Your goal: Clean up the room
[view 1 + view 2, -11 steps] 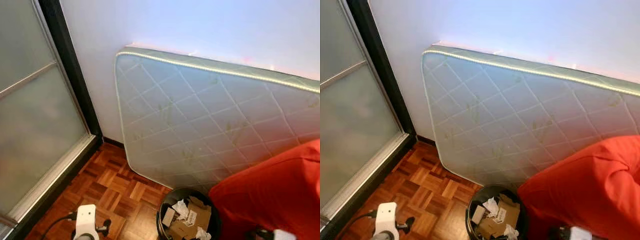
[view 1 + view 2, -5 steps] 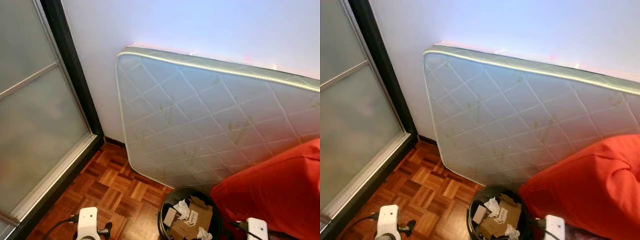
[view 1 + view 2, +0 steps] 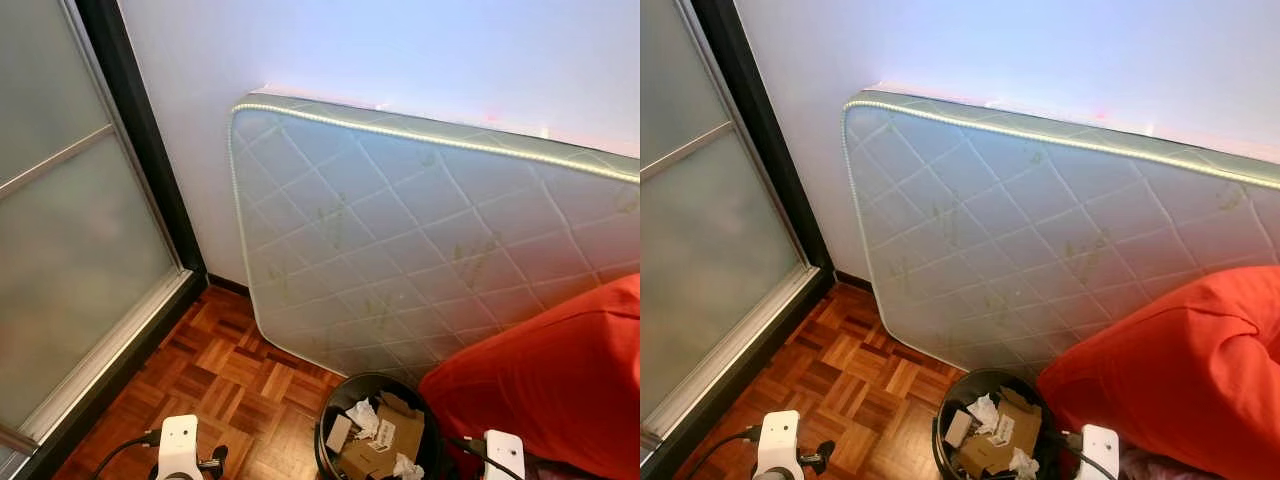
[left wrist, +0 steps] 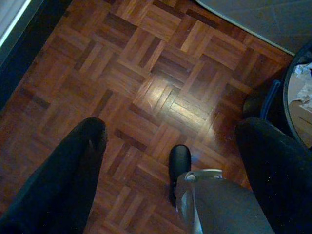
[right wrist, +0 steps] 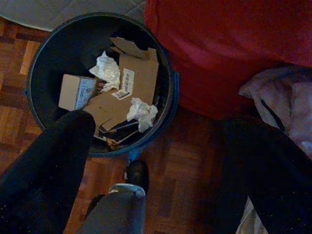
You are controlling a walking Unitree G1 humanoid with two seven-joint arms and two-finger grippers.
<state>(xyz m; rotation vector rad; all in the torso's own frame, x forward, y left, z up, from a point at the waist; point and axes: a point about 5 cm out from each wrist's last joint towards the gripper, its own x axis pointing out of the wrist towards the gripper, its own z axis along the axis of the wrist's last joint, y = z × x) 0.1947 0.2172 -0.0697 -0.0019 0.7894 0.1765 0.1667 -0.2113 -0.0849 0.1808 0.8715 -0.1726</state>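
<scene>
Room corner: floor, bin and hand positions

Flooring is dark reddish parquet [image 3: 235, 375] laid in a basket-weave pattern, with a glossy patch visible in the left wrist view. A plain pale wall [image 3: 400, 50] rises behind. A quilted mattress [image 3: 400, 230] with a green leaf print stands on its long edge, leaning against that wall, its lower corner near the floor. To the robot's left, a sliding door [image 3: 70, 250] with frosted panels sits in a dark frame with a silver rail. A large red cushion [image 3: 550, 385] occupies the lower right, overlapping the mattress.

Container: a round black bin [image 5: 36, 58] stands on the parquet, just below the mattress edge and touching the red cushion. Contents:
- flattened brown cardboard [image 5: 139, 78] with a white barcode label
- a small box [image 5: 75, 91] with a label
- crumpled white paper [image 5: 142, 111], several pieces

Pale cloth [image 5: 282, 97] lies on the floor beside the cushion, on the side away from the bin.

Left hand [image 4: 170, 141]: fingers spread wide, holding nothing, above bare parquet; the bin rim shows at the edge of its wrist view.

Right hand [image 5: 156, 131]: fingers spread wide, holding nothing, directly above the bin's near rim, one finger [image 5: 48, 161] over the bin, the other over the floor next to the cushion.
</scene>
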